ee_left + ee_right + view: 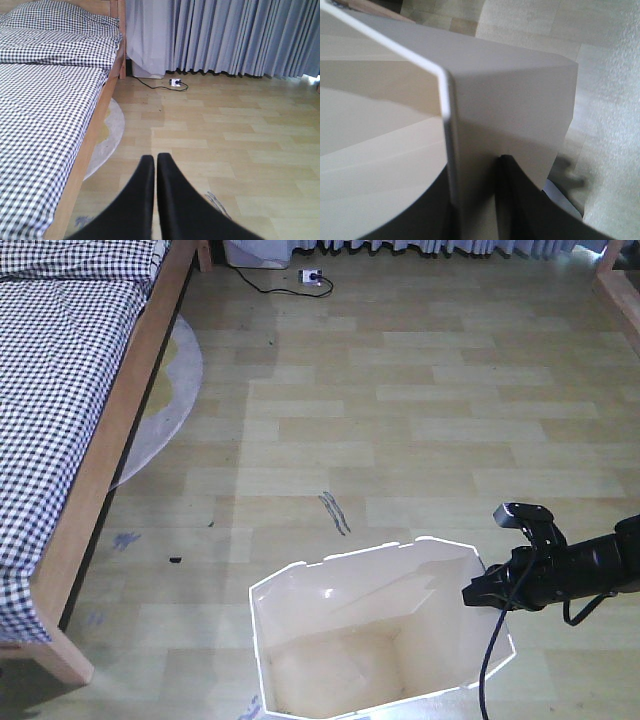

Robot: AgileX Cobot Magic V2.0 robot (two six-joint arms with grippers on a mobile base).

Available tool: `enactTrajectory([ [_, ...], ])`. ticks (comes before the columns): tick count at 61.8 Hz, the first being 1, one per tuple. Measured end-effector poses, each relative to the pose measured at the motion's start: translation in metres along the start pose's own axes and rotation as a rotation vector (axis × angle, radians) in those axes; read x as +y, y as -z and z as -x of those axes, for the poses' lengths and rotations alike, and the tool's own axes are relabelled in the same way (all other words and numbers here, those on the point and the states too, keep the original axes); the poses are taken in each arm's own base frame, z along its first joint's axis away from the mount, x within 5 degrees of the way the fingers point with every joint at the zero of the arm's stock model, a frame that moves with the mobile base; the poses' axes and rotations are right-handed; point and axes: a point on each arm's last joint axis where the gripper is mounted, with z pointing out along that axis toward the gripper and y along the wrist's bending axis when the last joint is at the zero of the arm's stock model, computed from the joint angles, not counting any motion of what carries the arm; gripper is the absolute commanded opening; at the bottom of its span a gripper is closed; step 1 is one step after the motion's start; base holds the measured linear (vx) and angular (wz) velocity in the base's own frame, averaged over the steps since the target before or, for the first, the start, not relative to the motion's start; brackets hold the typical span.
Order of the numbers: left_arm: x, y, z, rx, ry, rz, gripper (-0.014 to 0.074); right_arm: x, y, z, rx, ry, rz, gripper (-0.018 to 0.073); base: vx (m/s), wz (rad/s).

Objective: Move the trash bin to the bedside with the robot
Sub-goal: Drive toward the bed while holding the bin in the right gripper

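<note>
The white trash bin (430, 632) is held above the wood floor at the bottom middle of the front view, open end up and showing a cream interior. My right gripper (471, 594) comes in from the right and is shut on the bin's right rim. In the right wrist view one finger (522, 202) lies outside the wall (510, 85) and the other sits inside. The bedside, a light-brown rail (120, 430) under a checkered quilt (50, 370), runs along the left, well apart from the bin. My left gripper (155, 159) is shut on nothing and hangs above the floor beside the bed rail (95, 135).
A round grey and yellow rug (172, 390) sticks out from under the bed. A power strip (312, 278) with a black cable lies by the grey curtains (240, 35). Dark scuff marks (335, 512) cross the floor between bin and bed. A wooden furniture leg (620, 285) stands at the top right.
</note>
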Motion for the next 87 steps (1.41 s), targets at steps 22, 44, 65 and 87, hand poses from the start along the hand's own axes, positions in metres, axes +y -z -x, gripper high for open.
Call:
enactTrajectory([
  [22, 0.0, 0.0, 0.0, 0.0, 0.0, 0.0, -0.0006, 0.0, 0.0, 0.0, 0.0, 0.0, 0.0, -0.0003, 0.31, 0.01],
  [44, 0.0, 0.0, 0.0, 0.0, 0.0, 0.0, -0.0006, 0.0, 0.0, 0.0, 0.0, 0.0, 0.0, -0.0003, 0.29, 0.04],
  [65, 0.0, 0.0, 0.0, 0.0, 0.0, 0.0, -0.0006, 0.0, 0.0, 0.0, 0.0, 0.0, 0.0, -0.0003, 0.27, 0.04],
  [87, 0.0, 0.0, 0.0, 0.0, 0.0, 0.0, -0.0006, 0.0, 0.0, 0.0, 0.0, 0.0, 0.0, -0.0003, 0.26, 0.02],
])
